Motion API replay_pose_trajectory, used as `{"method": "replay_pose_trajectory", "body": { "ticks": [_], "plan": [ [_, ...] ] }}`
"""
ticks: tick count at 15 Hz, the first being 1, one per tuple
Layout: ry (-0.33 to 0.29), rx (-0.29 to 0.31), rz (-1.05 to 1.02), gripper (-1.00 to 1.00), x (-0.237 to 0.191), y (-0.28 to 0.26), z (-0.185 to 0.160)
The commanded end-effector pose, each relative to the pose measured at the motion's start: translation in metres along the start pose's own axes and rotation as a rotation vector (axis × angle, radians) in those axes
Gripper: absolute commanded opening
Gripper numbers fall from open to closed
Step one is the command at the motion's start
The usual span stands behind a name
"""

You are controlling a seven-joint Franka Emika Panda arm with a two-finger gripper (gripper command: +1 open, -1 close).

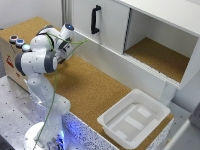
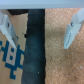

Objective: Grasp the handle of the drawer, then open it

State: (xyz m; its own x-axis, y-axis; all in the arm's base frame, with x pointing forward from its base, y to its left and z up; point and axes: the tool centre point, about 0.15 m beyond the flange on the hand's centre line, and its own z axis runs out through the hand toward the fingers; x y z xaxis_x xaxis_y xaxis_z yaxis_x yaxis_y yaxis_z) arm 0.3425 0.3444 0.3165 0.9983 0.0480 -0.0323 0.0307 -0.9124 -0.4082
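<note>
The black handle [image 1: 95, 19] stands upright on the white drawer front [image 1: 107, 27] at the top of the exterior view. My arm [image 1: 42, 57] is folded at the exterior view's left, far from the handle, and it hides the gripper there. In the wrist view my gripper [image 2: 40, 44] is open and empty, with its two pale fingers [image 2: 74, 27] wide apart. It hangs above a dark strip [image 2: 35, 50] between a cork surface [image 2: 55, 60] and a cardboard box with blue print [image 2: 11, 55]. The handle is out of the wrist view.
An open white compartment with a cork floor [image 1: 160, 55] lies to the exterior view's right of the handle. A white plastic tray [image 1: 134, 119] sits on the cork countertop [image 1: 90, 87] at the lower right. A cardboard box with buttons [image 1: 15, 42] stands behind the arm.
</note>
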Motion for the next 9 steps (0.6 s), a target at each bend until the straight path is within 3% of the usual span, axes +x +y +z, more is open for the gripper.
{"method": "replay_pose_trajectory", "body": {
  "ticks": [1,4,5,9],
  "plan": [
    [0.008,-0.015,-0.021,1.0,0.0151,-0.012,0.0286],
    [-0.003,-0.015,-0.038,1.0,0.0142,-0.0185,0.0343],
    [-0.002,-0.011,-0.04,-1.0,0.0138,-0.0188,0.0335],
    [0.033,-0.005,-0.023,-1.0,0.0073,-0.0121,0.0262]
  ]
}}
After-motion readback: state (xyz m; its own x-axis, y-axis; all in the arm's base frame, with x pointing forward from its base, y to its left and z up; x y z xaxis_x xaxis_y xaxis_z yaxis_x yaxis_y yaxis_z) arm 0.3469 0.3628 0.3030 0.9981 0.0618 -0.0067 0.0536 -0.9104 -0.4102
